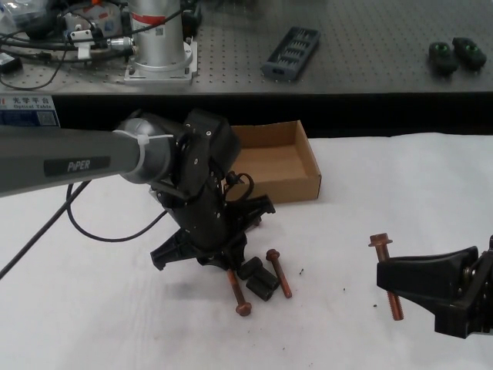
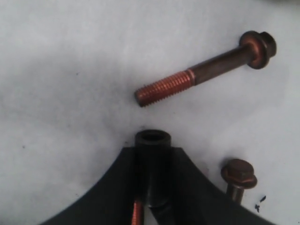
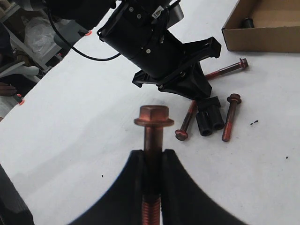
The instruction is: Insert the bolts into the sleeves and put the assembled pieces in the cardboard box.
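Worktop is covered with a white cloth; beyond its far edge stands a perforated metal table carrying a metal column and a black tray. The cardboard box sits open near the middle of the far edge. A small dark piece lies inside it at one corner; cannot tell what it is. The left arm comes in from the left edge, and the left gripper points down at a cluster of parts around mid-worktop, just nearer than the box. Its fingers are drawn in narrow against both sides of one black sleeve, seen end-on in the left wrist view. The high view shows a pair of sleeves side by side on the cloth under the gripper tips. Three loose copper-coloured bolts lie around them. One bolt is just right of the sleeves, head toward the far edge. Another bolt is just left of them, head toward the near edge. The third bolt lies between the left gripper and the box. The right gripper is at the near right corner, well apart from the cluster. It is clamped on the shank of an upright bolt, flanged head up and threaded end below the fingers.
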`<state>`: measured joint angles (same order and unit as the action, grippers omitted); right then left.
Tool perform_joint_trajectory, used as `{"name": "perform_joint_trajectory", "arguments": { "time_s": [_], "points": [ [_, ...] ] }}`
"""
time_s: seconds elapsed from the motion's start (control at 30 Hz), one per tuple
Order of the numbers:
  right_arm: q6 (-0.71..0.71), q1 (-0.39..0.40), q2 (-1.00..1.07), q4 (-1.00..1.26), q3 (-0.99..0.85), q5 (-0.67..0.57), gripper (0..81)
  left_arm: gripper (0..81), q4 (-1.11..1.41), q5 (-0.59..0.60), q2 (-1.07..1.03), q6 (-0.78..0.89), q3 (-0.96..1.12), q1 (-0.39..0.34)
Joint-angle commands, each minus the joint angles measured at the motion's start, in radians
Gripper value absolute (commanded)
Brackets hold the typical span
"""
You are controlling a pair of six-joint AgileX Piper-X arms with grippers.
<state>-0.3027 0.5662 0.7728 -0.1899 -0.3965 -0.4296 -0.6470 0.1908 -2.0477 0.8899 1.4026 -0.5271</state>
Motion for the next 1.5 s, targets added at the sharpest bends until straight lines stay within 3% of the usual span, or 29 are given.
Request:
{"name": "perform_joint_trajectory", "arguments": {
  "time_s": [0.0, 0.23, 0.47, 0.83, 1.13, 1.47],
  "points": [
    [0.001, -0.005, -0.010, 0.009, -0.005, -0.013, 2.1, 2.3, -0.003, 0.053, -0.029, 0.000, -0.001, -0.004],
    [0.001, -0.005, -0.010, 0.031, -0.005, -0.008, 2.1, 2.4, 0.037, 0.132, -0.022, -0.076, -0.001, -0.002],
    [0.004, -0.008, -0.006, 0.089, -0.005, 0.061, 2.1, 2.4, 0.067, 0.070, 0.050, -0.254, -0.001, 0.030],
    [-0.059, -0.007, 0.141, 0.207, -0.012, -0.041, 2.1, 2.4, 0.117, 0.067, 0.254, -0.450, -0.149, 0.120],
    [-0.101, -0.007, 0.337, 0.421, -0.111, -0.232, 2.1, 2.4, 0.589, 0.137, 0.539, -0.388, -0.591, 0.114],
    [-0.446, -0.007, 0.620, 0.958, -0.106, -0.352, 2.1, 2.4, 1.132, 0.183, 0.712, -0.220, -0.952, 0.099]
  ]
}}
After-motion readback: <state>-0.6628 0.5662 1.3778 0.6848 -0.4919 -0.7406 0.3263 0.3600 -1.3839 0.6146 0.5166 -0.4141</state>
